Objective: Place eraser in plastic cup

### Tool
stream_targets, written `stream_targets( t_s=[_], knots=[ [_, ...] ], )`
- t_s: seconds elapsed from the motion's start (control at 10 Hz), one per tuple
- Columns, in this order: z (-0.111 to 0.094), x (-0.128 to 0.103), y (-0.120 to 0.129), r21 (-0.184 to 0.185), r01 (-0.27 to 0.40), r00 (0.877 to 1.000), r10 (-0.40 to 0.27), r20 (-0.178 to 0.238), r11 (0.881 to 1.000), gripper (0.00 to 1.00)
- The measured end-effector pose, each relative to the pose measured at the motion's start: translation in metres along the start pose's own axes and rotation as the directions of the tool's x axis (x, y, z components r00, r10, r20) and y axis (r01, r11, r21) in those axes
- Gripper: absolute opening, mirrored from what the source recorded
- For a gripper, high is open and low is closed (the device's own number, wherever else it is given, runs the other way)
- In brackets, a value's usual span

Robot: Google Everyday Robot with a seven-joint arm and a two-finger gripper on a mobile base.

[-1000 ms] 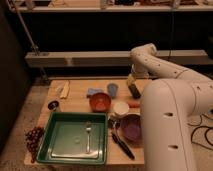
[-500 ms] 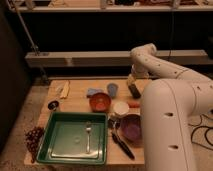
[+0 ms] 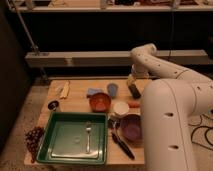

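Camera view: the plastic cup [image 3: 121,107] stands near the middle of the desk's far side. Beyond it, by the far right corner, a dark block seems to be the eraser [image 3: 136,93]. It is probably light, firm and grippy, so pinch across its narrow middle. The hand [image 3: 134,87] hovers above it, jaws spread wide, holding nothing.

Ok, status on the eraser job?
Gripper open, low at far right of table. Eraser in sight, beneath it. Plastic cup mid-table, carrot beside it.

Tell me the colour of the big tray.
Green tray, camera view; gripper over the table, back right.
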Motion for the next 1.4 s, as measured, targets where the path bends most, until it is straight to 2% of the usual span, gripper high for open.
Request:
stream_targets(
  t_s=[0.4,0.6,1.3,1.4],
  knots=[
    [0.0001,0.0003,0.0005,0.003,0.002,1.000,-0.002,-0.001,1.000,0.80],
    [-0.0009,0.0000,0.0008,0.032,-0.004,1.000,0.005,-0.018,0.999,0.80],
    [0.0004,0.0025,-0.0008,0.039,0.003,1.000,-0.002,-0.022,0.999,0.80],
    [0.0043,0.0039,-0.0022,0.084,0.006,1.000,-0.004,-0.030,0.996,0.80]
  ],
)
